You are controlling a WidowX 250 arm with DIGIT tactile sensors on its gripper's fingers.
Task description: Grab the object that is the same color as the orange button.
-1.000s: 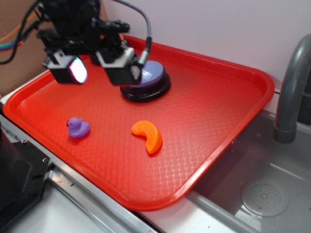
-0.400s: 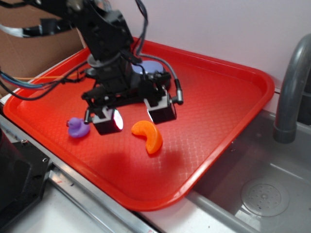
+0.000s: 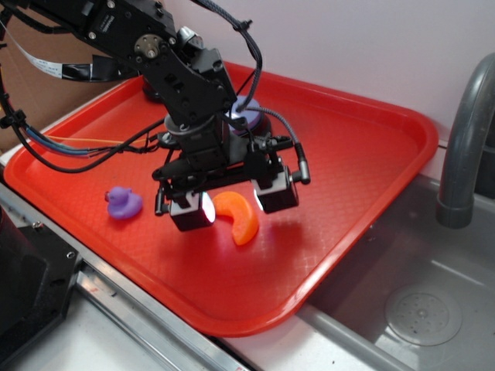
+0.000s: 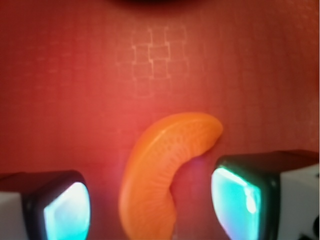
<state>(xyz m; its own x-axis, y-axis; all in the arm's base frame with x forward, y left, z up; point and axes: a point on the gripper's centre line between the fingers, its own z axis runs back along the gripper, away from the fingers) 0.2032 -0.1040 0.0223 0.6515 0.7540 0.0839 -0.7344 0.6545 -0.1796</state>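
The orange crescent toy slice (image 3: 238, 216) lies flat on the red tray (image 3: 363, 147). My gripper (image 3: 233, 205) is open and low over it, one finger on each side of the slice, not touching it. In the wrist view the slice (image 4: 160, 170) lies between my two glowing pads (image 4: 67, 212), with a gap on both sides. The orange button is hidden behind my arm; only a dark round base shows at the tray's back left (image 3: 152, 94).
A small purple duck (image 3: 123, 202) sits on the tray to the left of my gripper. A lavender-topped button (image 3: 249, 117) stands behind my arm. A grey sink (image 3: 418, 309) and faucet (image 3: 462, 147) are at the right. Cables hang at the left.
My gripper has moved from the back of the tray, near the lavender button, forward and down until its open fingers straddle the orange slice. The slice and duck have not moved.
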